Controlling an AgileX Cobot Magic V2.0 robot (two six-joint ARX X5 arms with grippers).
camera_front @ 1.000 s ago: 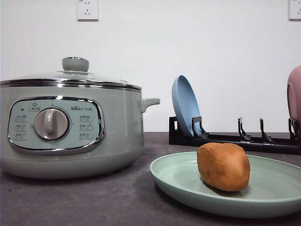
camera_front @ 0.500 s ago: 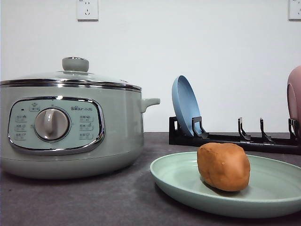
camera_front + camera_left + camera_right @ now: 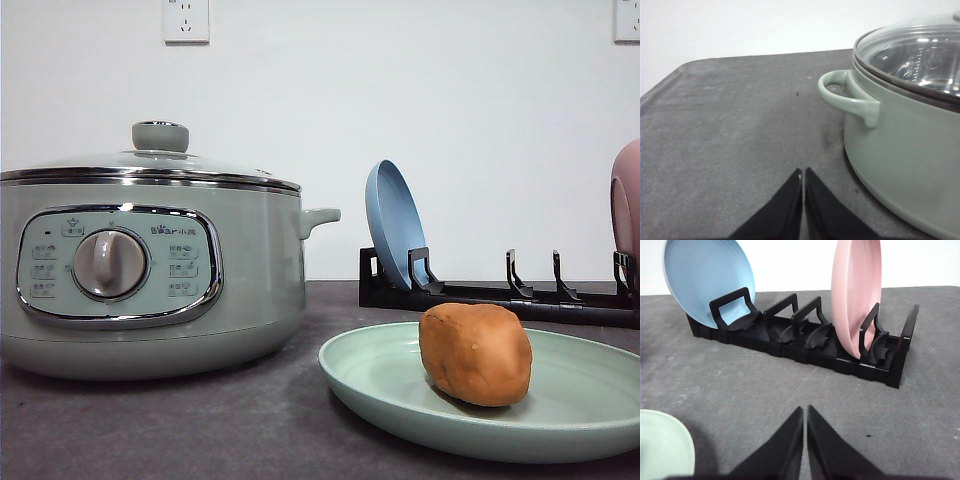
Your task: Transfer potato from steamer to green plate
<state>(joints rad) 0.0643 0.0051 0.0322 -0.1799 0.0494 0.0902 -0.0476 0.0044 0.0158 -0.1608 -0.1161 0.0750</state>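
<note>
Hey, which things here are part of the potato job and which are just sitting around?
Part of the job:
potato
green plate
steamer

Just sitting around:
blue plate
pink plate
rack

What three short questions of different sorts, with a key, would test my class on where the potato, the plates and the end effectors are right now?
1. True or false: the potato lies on the green plate.
2. Multiple choice: the lid of the steamer is (A) on the pot, (B) on the table, (C) in the rack.
3. Short answer: which plates stand upright in the black rack, and how do the left end effector and right end effector stand?

Key
1. True.
2. A.
3. The blue plate and the pink plate; both end effectors are shut and empty, above the grey table.
</note>
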